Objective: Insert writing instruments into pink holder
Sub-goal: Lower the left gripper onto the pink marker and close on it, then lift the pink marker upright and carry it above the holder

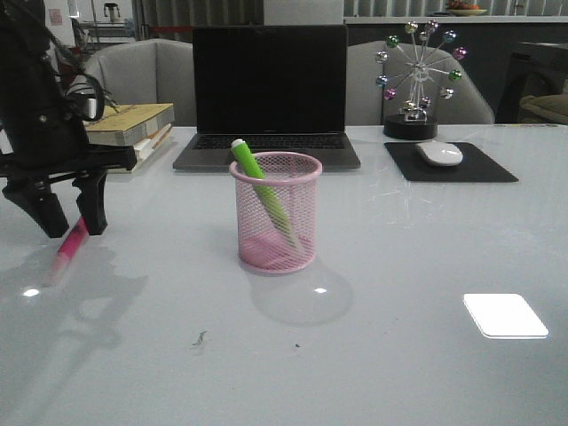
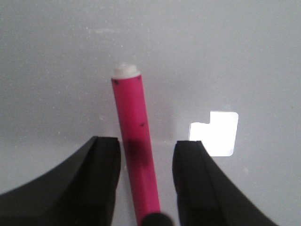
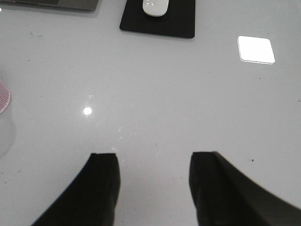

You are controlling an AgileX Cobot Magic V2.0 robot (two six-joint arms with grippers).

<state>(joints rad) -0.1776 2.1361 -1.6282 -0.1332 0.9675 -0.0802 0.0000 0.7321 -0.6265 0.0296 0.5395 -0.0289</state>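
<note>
Straddling the pink highlighter (image 2: 134, 141) lying on the desk (image 1: 399, 355), our left hand (image 2: 146, 155) is spread, not gripping. Our right hand (image 3: 153, 188) hangs released. Green highlighter (image 1: 262, 186) leans inside the pink holder (image 1: 276, 213), before a laptop (image 1: 269, 89), books (image 1: 133, 124) and a mouse (image 1: 439, 153).

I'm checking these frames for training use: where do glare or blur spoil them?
Front view: a bright rectangular glare patch on the table; the pink marker looks blurred. Left wrist view: the same kind of glare patch beside the marker, which stays readable. Right wrist view: another patch, otherwise clear.
</note>
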